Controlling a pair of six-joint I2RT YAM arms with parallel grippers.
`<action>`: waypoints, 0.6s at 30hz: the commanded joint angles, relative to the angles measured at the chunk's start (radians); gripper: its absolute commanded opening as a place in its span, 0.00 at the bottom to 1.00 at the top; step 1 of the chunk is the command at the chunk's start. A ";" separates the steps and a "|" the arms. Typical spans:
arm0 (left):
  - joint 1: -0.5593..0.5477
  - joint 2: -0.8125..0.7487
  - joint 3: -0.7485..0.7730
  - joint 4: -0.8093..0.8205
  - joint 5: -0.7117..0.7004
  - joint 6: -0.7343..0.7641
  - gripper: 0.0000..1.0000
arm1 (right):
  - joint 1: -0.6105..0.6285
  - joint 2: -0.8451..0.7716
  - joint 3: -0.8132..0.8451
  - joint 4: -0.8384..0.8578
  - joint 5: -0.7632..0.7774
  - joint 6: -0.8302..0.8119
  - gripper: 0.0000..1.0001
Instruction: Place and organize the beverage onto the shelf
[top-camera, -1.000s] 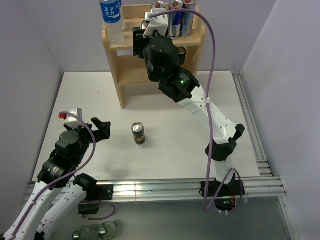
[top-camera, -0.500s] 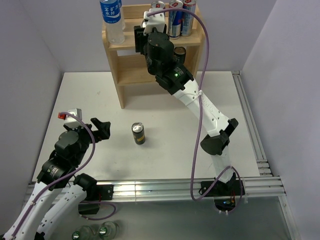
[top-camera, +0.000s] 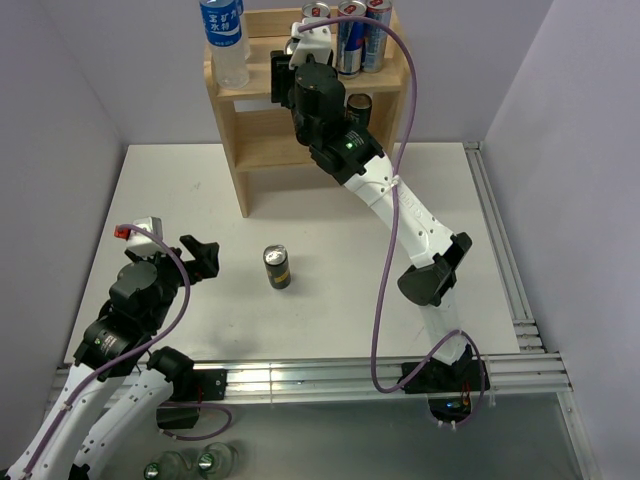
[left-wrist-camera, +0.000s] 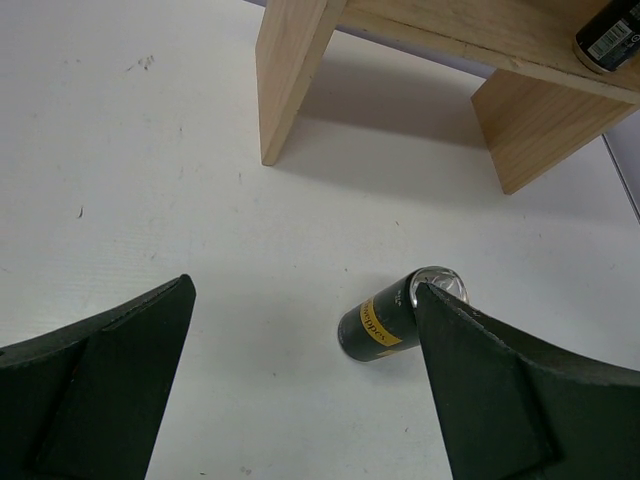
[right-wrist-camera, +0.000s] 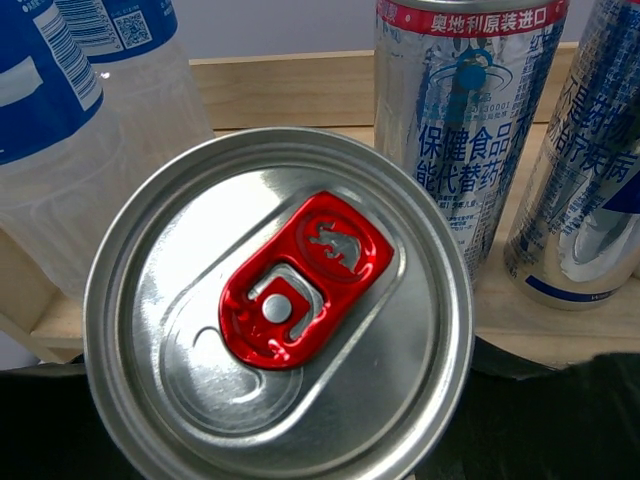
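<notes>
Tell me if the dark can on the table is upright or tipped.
Upright: the dark can stands on its base on the table, silver lid facing up.

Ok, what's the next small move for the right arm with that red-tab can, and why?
Probably ease the right gripper down until the red-tab can seats on the top tier of the shelf. The can sits between the water bottle and the silver-blue cans, so the spot looks right, but its base is hidden, so seating isn't confirmed.
</notes>
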 joint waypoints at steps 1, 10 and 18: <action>-0.004 -0.011 0.007 0.009 -0.024 -0.012 0.99 | -0.003 -0.013 0.025 0.071 -0.023 0.018 0.00; -0.003 -0.010 0.009 0.005 -0.024 -0.010 0.99 | -0.003 0.004 0.018 0.035 -0.046 0.079 0.23; -0.003 -0.011 0.009 0.002 -0.028 -0.012 0.99 | -0.006 0.020 -0.005 0.037 -0.041 0.087 0.42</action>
